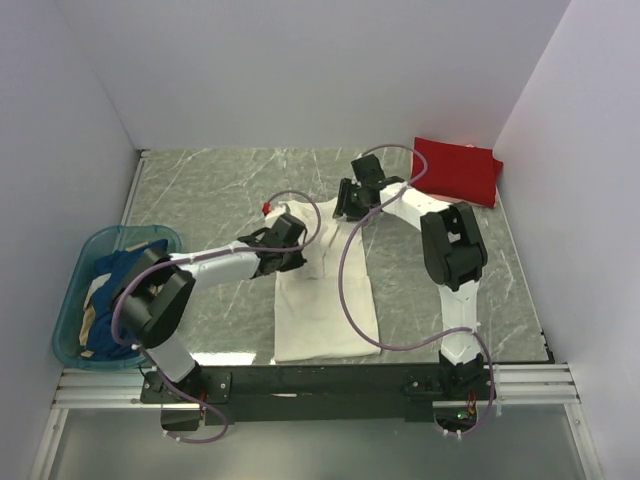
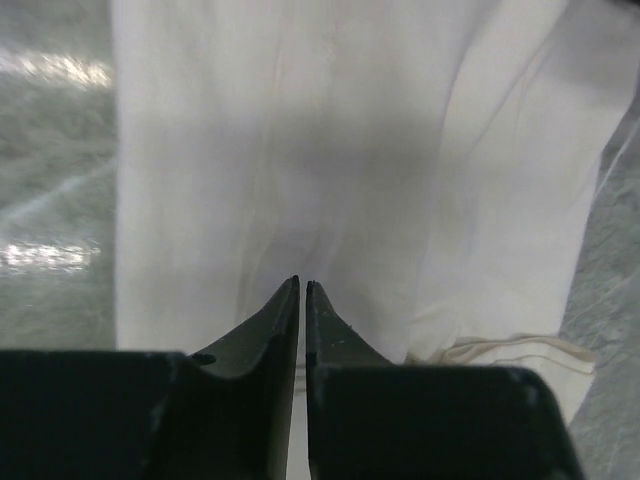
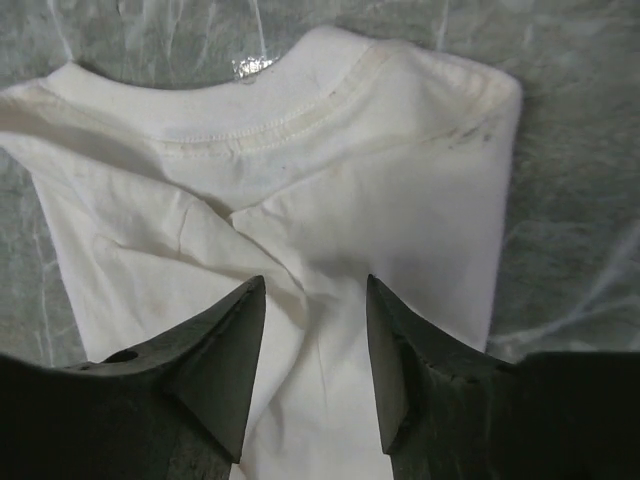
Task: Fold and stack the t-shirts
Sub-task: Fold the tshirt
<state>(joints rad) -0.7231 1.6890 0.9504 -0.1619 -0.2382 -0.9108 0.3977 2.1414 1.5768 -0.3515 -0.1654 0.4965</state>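
Partly folded t-shirt (image 1: 325,300) mid-table; folded t-shirt (image 1: 458,168) behind it to the right; basket (image 1: 70,300) of shirts (image 1: 115,280) left.
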